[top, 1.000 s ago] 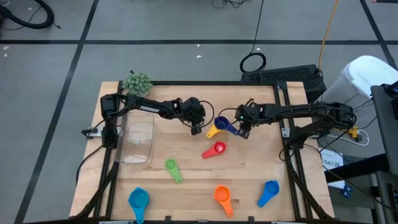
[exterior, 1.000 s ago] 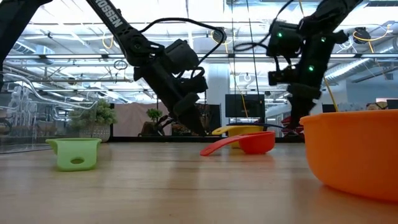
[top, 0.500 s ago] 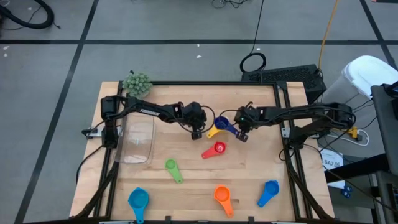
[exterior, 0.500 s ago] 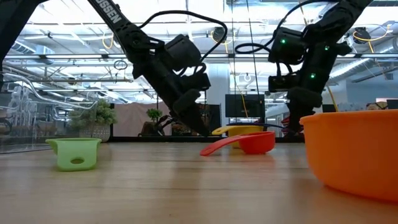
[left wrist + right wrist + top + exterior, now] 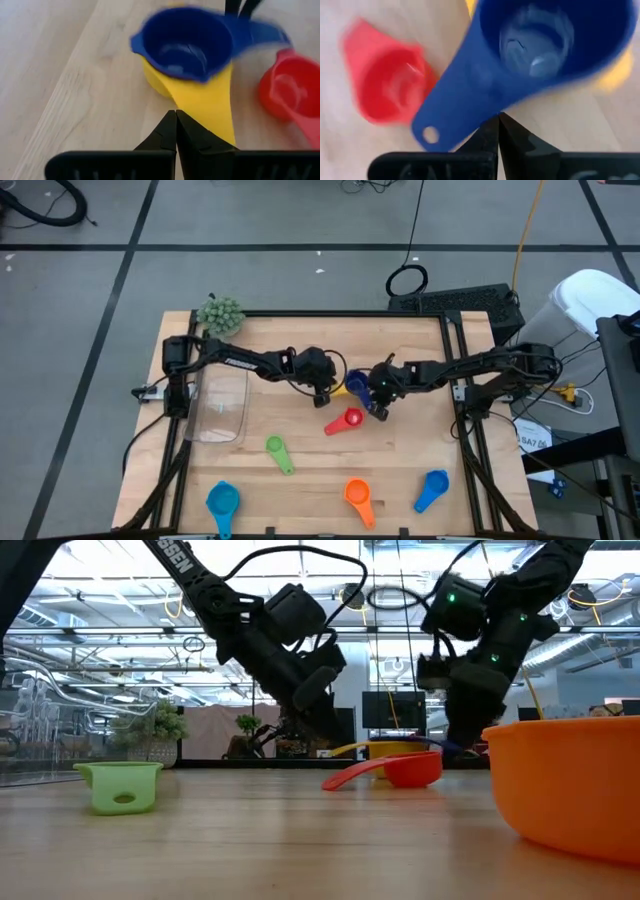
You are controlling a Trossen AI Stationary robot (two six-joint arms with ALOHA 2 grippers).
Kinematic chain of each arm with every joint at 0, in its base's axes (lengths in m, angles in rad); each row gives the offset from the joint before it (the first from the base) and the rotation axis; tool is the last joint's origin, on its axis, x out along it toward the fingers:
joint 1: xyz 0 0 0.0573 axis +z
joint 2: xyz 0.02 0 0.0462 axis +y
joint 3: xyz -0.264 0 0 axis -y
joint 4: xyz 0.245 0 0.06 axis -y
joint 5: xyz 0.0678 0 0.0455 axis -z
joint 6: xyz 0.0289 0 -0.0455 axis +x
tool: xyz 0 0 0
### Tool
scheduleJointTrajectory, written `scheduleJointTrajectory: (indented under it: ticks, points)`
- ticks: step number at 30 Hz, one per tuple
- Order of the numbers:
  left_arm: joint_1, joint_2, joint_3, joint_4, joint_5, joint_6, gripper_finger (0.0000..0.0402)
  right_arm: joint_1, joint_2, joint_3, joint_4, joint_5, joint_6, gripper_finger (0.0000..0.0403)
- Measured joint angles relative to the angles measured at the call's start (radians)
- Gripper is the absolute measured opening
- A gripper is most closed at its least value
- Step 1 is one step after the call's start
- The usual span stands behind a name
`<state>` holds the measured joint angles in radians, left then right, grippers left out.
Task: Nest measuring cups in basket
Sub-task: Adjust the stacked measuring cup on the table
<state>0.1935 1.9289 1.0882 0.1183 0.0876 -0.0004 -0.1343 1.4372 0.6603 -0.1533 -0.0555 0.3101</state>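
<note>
Here, from the high view, both arms meet near the middle of the surface [image 5: 300, 480]. The left gripper [image 5: 322, 392] and right gripper [image 5: 378, 410] flank the dark blue cup [image 5: 357, 382], which sits in the yellow cup [image 5: 342, 391]. The red cup [image 5: 350, 420] lies just nearer. Further toward the near edge are the green cup [image 5: 275, 446], orange cup [image 5: 356, 494] and two light blue cups [image 5: 222, 501], one at the left and one at the right [image 5: 433, 485]. The basket [image 5: 221, 402] stands at the left, apart from all cups.

In the low view, the orange cup [image 5: 565, 785] fills the right foreground, green [image 5: 118, 787] at left.

In the left wrist view, that gripper [image 5: 175, 116] is closed on nothing, its tips touching the yellow handle.

In the right wrist view, that gripper [image 5: 498, 120] is closed, tips at the dark blue handle; a grasp cannot be told.
</note>
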Motion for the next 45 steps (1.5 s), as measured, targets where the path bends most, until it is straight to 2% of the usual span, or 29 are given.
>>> scheduleJointTrajectory:
  ticks: [8, 11, 23, 31, 40, 45]
  points:
    - [0.002, 0.000, 0.000, 0.023, -0.002, -0.017, 0.0003, 0.001, 0.000, 0.003, 0.141, 0.003, 0.019, 0.0000]
    - [0.004, 0.000, 0.000, 0.028, -0.010, -0.017, 0.0003, -0.005, 0.000, 0.003, 0.152, 0.033, 0.012, 0.0000]
    - [0.040, 0.000, 0.000, 0.027, -0.001, -0.010, 0.0004, -0.090, 0.000, 0.003, -0.018, 0.061, -0.046, 0.0000]
    - [0.087, -0.026, 0.000, -0.100, -0.018, 0.019, 0.0003, -0.095, -0.001, 0.003, -0.108, 0.059, -0.061, 0.0000]
    - [0.136, -0.207, 0.000, -0.222, -0.103, 0.099, 0.0003, -0.098, -0.001, 0.004, -0.107, 0.072, -0.064, 0.0000]
    - [0.185, -0.232, 0.001, -0.323, -0.147, 0.147, 0.0005, -0.094, -0.001, 0.004, -0.095, 0.054, -0.065, 0.0000]
